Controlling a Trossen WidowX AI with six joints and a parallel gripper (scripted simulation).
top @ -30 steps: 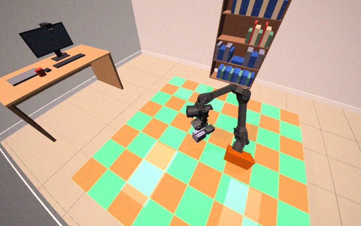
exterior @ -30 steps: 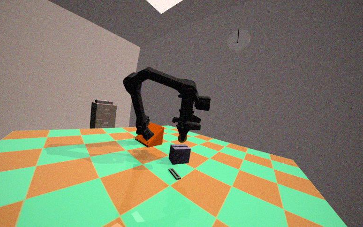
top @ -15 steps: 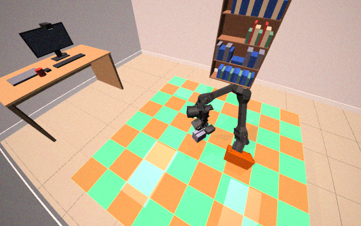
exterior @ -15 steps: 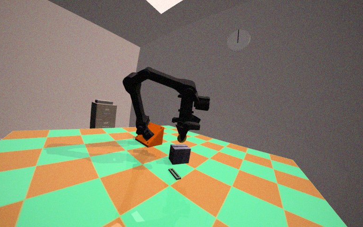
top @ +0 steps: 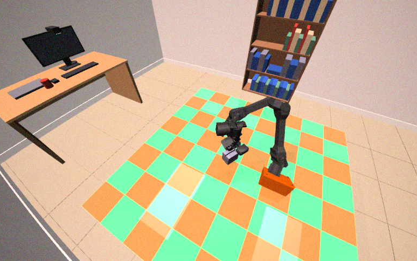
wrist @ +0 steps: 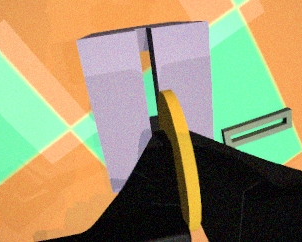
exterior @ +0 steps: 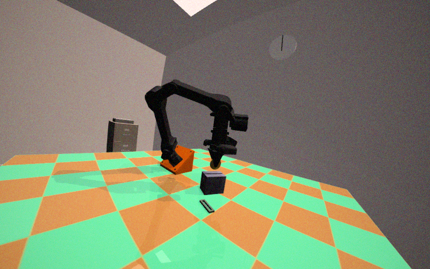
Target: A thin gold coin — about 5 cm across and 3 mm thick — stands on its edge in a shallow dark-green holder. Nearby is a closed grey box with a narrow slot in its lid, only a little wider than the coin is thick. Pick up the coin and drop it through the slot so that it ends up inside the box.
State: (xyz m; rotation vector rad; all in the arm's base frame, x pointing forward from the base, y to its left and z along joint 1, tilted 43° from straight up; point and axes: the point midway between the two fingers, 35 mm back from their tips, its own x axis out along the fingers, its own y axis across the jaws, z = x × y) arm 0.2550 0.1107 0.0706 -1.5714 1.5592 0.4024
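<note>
My gripper point(exterior: 215, 161) point(wrist: 168, 140) is shut on the gold coin point(exterior: 215, 165) point(wrist: 179, 155), which is held on edge, its lower part showing below the fingertips. The closed grey box point(top: 230, 157) point(exterior: 213, 184) point(wrist: 110, 110) stands below; the exterior view shows a small gap between coin and lid. In the wrist view the slot runs up the middle of the lid, and the coin's far end overlaps the slot's right edge, nearly in line with it. The dark-green holder point(exterior: 211, 210) point(wrist: 255, 124) is empty, beside the box. Fingers hide part of the lid.
The orange arm base point(top: 275, 183) point(exterior: 185, 160) stands on the green and orange checkered surface. A desk point(top: 106, 61) with a monitor and a bookshelf point(top: 257, 45) stand further off. A filing cabinet point(exterior: 123, 136) stands in the background.
</note>
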